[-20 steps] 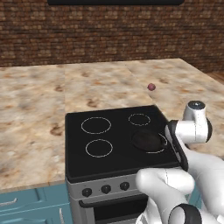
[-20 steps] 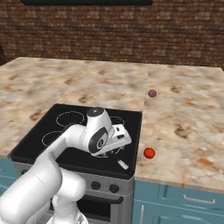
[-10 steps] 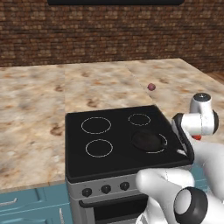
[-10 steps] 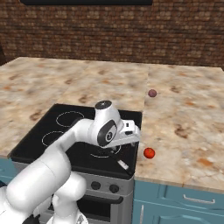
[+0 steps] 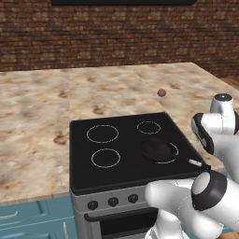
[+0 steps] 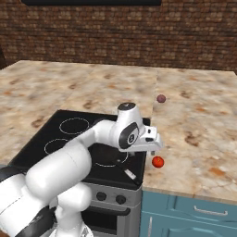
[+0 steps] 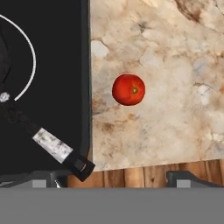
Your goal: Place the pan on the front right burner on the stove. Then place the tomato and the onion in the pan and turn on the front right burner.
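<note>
- Brick wall behind; marble counter point(image 5: 42, 121) flanks the stove point(image 5: 123, 184).
- Pan point(image 5: 157, 150) sits on the front right burner point(image 5: 169, 161).
- Gripper point(image 6: 152, 149), wide open and empty, hangs above the tomato point(image 7: 128, 89) on the counter beside the stove.
- Onion point(image 5: 161, 92) lies well behind.
- Next, probably: descend, close on the tomato.

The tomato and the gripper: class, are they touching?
Apart. In the hand view the tomato lies alone on the counter, bare stone between it and the open gripper.
</note>
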You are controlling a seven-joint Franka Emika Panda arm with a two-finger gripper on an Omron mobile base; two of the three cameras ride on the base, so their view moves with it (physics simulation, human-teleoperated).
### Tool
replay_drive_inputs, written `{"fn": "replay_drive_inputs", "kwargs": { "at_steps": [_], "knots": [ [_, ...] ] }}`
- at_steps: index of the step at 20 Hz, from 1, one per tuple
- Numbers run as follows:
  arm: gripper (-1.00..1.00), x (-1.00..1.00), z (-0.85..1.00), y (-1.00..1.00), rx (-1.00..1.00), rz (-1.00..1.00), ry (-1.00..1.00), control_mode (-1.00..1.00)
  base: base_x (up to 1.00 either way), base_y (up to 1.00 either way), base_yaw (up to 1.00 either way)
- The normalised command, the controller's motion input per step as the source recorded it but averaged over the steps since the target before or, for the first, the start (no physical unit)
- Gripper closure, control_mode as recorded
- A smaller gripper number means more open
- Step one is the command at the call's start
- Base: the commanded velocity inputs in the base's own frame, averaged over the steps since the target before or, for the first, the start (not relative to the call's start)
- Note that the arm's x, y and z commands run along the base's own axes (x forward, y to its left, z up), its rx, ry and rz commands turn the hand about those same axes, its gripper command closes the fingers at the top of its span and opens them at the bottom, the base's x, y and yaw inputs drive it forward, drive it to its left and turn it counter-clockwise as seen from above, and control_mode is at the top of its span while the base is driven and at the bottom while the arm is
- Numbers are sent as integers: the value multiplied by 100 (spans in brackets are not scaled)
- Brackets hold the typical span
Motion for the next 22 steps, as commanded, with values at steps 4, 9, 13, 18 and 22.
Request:
{"fn": "replay_drive_inputs", "kwargs": {
  "at_steps": [4, 9, 13, 18, 22],
  "knots": [
    [-100, 2, -8, -17, 0, -7, 0, -100, 0, 0, 0],
    [-100, 0, -22, -10, 3, -4, 0, -100, 0, 0, 0],
    [-100, 0, -23, -2, 4, 0, -1, -100, 0, 0, 0],
    [-100, 10, -9, -3, 3, 0, -1, -100, 0, 0, 0],
    [-100, 21, -7, -8, 2, 0, 0, -100, 0, 0, 0]
  ]
}}
